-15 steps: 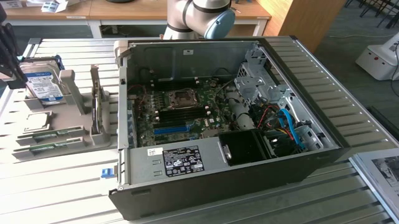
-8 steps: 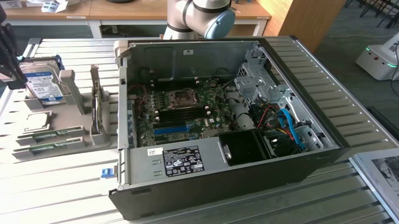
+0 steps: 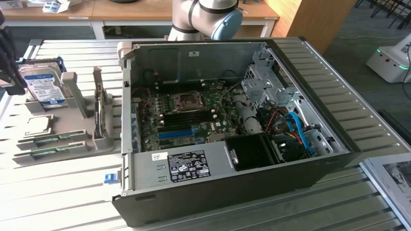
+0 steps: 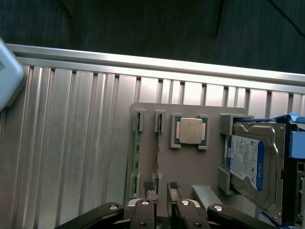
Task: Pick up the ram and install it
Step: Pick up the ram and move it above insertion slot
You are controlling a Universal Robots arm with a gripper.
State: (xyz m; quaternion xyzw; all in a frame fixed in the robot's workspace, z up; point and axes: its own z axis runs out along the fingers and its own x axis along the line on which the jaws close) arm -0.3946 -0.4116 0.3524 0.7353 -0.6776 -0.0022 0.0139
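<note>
Two green ram sticks stand on edge in the slots of a grey holder (image 4: 190,167). One ram stick (image 4: 137,155) shows its green edge. The other ram stick (image 4: 158,148) is a thin line running straight towards my gripper (image 4: 161,186). The gripper hangs above that stick's near end, open, with one fingertip (image 4: 149,186) on each side of the line and nothing held. In the exterior view the same sticks (image 3: 50,140) (image 3: 50,153) lie at the holder's near end, on that view's left. The open computer case (image 3: 308,178) shows the motherboard (image 3: 186,115) with its dark memory slots.
On the holder, a square silver processor (image 4: 190,130) sits beside the ram. A silver hard drive with a blue-white label (image 4: 248,162) lies past it. A grey upright (image 3: 103,110) stands on the holder's side towards the case. The ribbed metal table (image 4: 71,143) ends at a rail (image 4: 143,59).
</note>
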